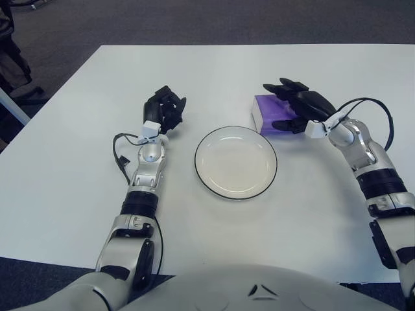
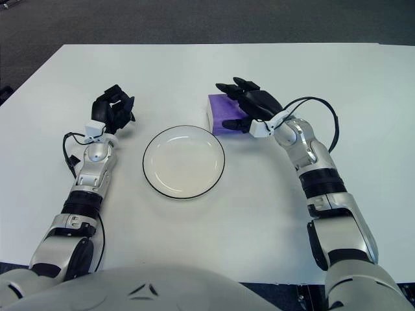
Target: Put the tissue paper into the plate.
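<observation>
Tissue pack: the small purple rectangular tissue paper pack [image 1: 270, 115] lies flat on the white table [image 1: 78, 162], just beside the plate's far right edge and not on it, so the task is not yet done.
Plate: the round white plate with a thin dark rim [image 1: 236, 162] sits empty in front of me, between my two arms; I judge this spot suits a short carry from the pack.
Right hand: my right hand [image 1: 303, 105] is over the pack's right half, its black fingers [image 1: 283, 87] spread above the top, the thumb low at the near edge. The fingers are wide, not yet closed; I cannot tell whether they touch the pack.
Why there: I judge I am coming from the side away from the plate so that the grasp leaves the carry path toward the plate free.
Left hand: my left hand [image 1: 165, 109] shows left of the plate, well apart from the pack, fingers curled and holding nothing, out of the way.
Next: close across the pack's short width, lift, move left over the plate.
</observation>
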